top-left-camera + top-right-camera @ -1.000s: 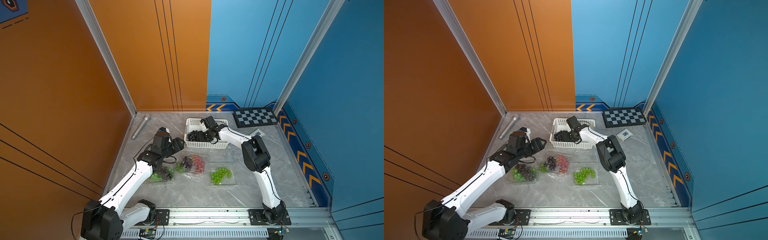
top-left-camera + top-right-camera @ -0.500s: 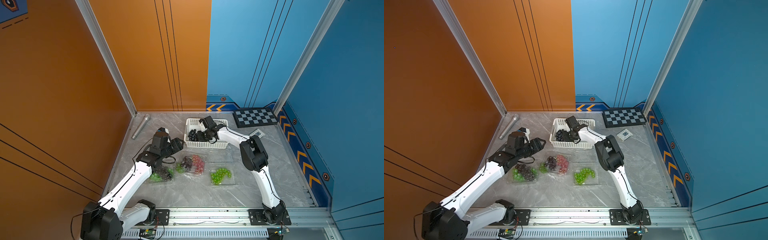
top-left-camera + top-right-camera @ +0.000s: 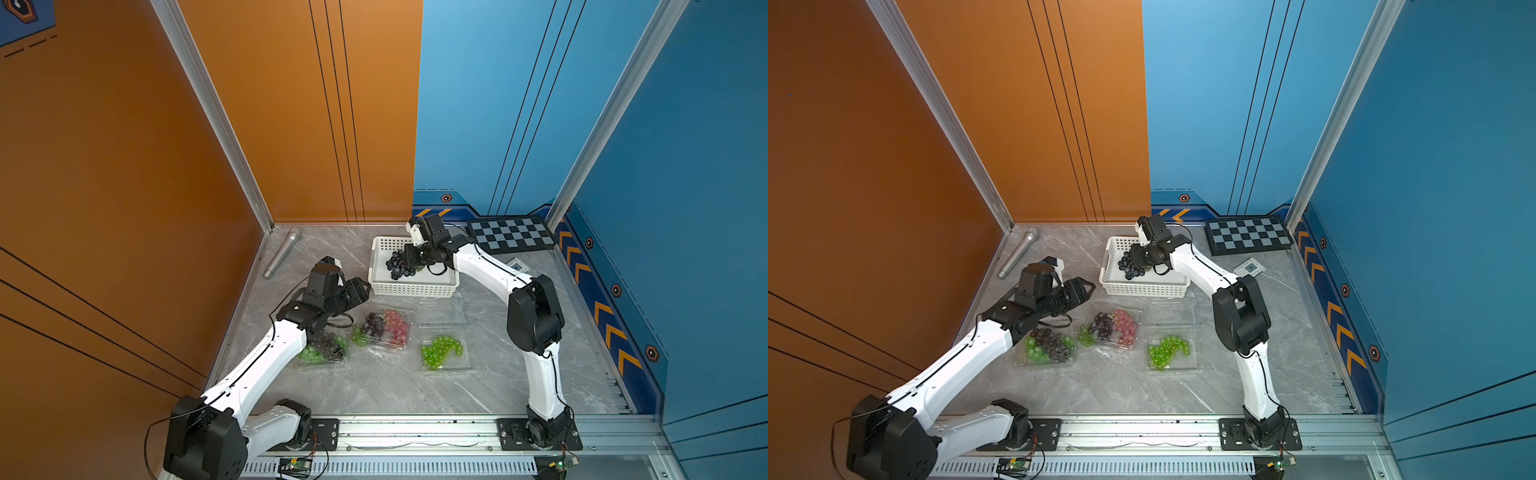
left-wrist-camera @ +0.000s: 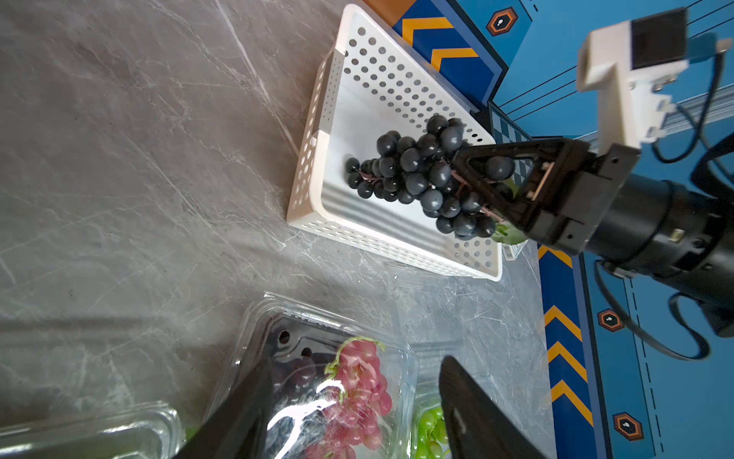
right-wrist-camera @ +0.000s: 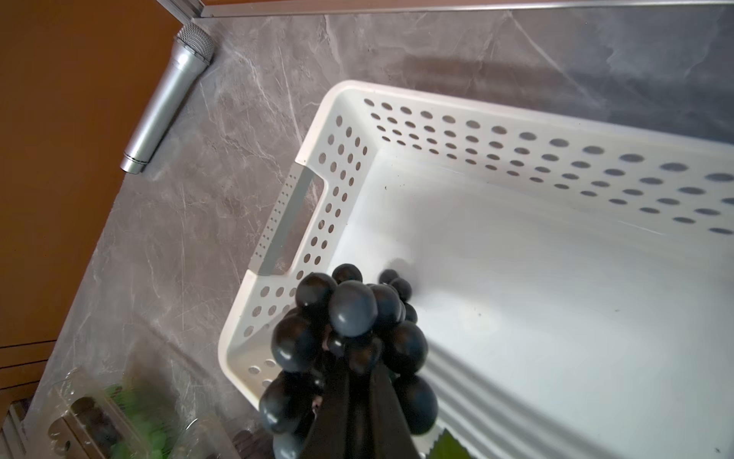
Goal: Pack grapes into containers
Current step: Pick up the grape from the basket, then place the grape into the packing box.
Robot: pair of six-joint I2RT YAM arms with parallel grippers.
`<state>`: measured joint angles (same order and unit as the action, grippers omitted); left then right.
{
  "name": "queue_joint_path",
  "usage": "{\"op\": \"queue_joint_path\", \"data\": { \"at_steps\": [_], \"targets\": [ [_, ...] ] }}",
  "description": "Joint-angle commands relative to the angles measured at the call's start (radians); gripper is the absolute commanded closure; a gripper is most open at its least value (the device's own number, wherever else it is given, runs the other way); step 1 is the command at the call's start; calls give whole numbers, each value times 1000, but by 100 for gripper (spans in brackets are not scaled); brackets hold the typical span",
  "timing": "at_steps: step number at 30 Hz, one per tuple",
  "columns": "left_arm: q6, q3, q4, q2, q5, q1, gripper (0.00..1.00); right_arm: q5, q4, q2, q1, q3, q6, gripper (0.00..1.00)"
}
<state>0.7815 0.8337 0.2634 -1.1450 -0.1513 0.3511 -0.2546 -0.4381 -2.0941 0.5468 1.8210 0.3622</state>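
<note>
Right fingers (image 5: 381,409) tight on dark bunch (image 4: 413,171) by basket (image 4: 308,179)'s handle wall; left fingers (image 4: 472,413) wide.

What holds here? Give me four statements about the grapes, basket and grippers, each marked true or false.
1. The right gripper is shut on the dark grape bunch. True.
2. The white basket holds green grapes. False: only the dark bunch is there.
3. The left gripper is open and empty. True.
4. The microphone lies in the basket. False: it lies on the table by the orange wall.
</note>
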Motion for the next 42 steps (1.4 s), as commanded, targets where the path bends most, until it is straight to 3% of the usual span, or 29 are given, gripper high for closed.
{"op": "queue_joint_path", "data": {
  "at_steps": [1, 8, 17, 24, 33, 42],
  "targets": [
    [-20, 27, 13, 2, -13, 9, 33, 21, -17, 79, -5, -19, -23, 97],
    [-24, 33, 14, 1, -9, 29, 33, 24, -17, 233, -4, -138, -29, 97],
    [-34, 47, 29, 8, 17, 77, 34, 47, -19, 552, 28, -383, -23, 98],
    [-36, 66, 51, 22, 49, 128, 34, 67, -96, 742, 103, -546, -3, 98],
    [-11, 54, 54, 24, 131, 261, 35, 165, -131, 916, 260, -765, 74, 97],
    [27, 39, 36, -9, 172, 380, 35, 224, -118, 981, 300, -928, 143, 97]
  ]
}}
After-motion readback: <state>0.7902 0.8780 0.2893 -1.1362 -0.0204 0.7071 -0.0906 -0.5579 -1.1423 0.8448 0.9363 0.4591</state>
